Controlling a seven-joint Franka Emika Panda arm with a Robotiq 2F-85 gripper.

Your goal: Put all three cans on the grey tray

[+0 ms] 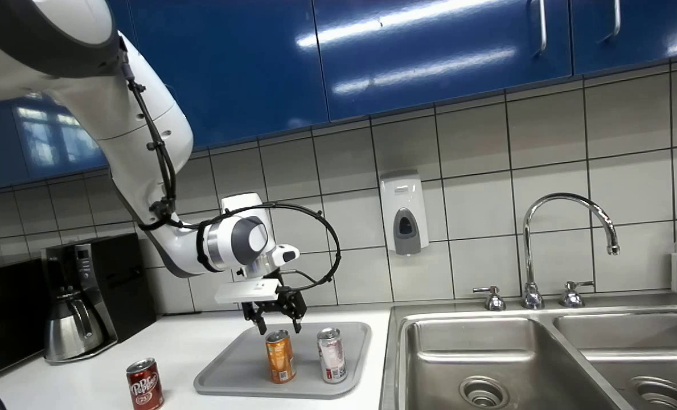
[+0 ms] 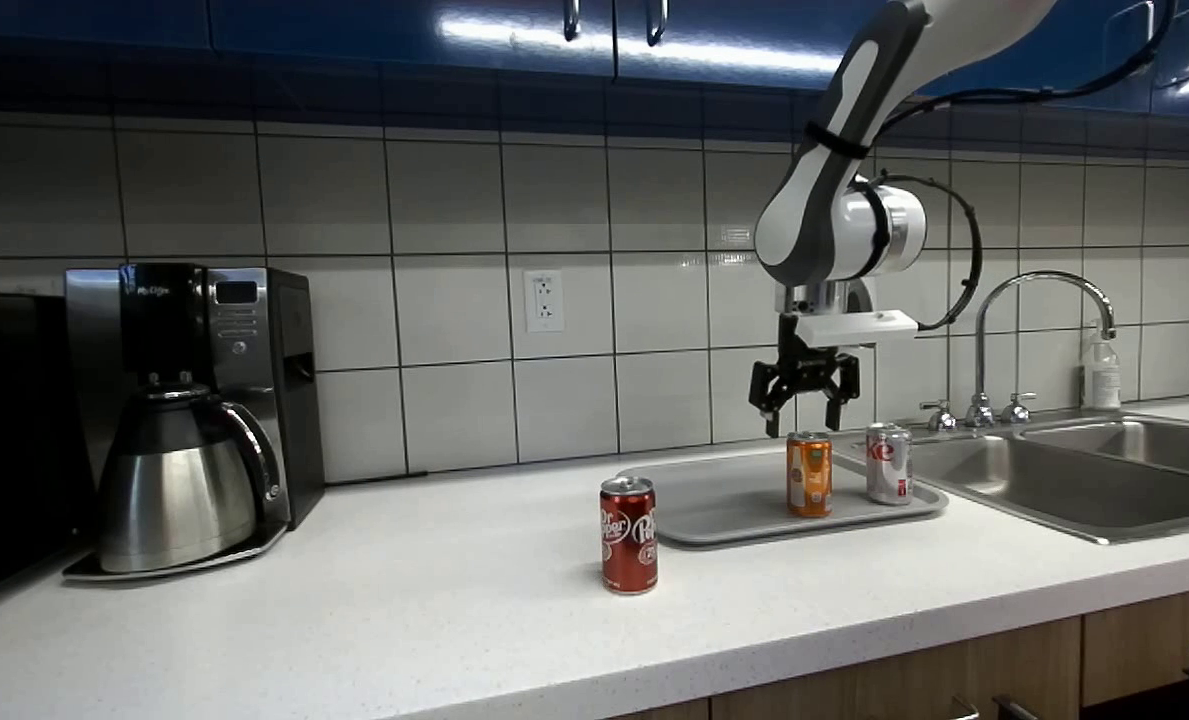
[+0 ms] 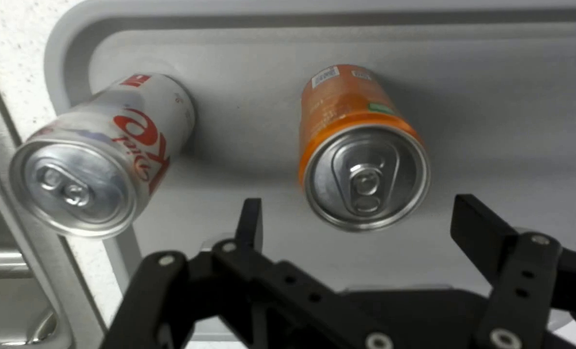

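Note:
The orange-gold can stands upright on the grey tray. It also shows in an exterior view and in the wrist view. The silver-grey can stands upright on the tray near its sink-side end; the wrist view shows it at left. The dark red can stands on the counter just outside the tray and is out of the wrist view. My gripper is open and empty, pointing down just above the orange-gold can. In the wrist view its fingertips lie either side of that can's lid, apart from it.
A coffee maker with a steel pot stands at the far left of the counter. The steel sink with a faucet lies right beside the tray. Tiled wall, a soap dispenser and blue cabinets stand behind and above.

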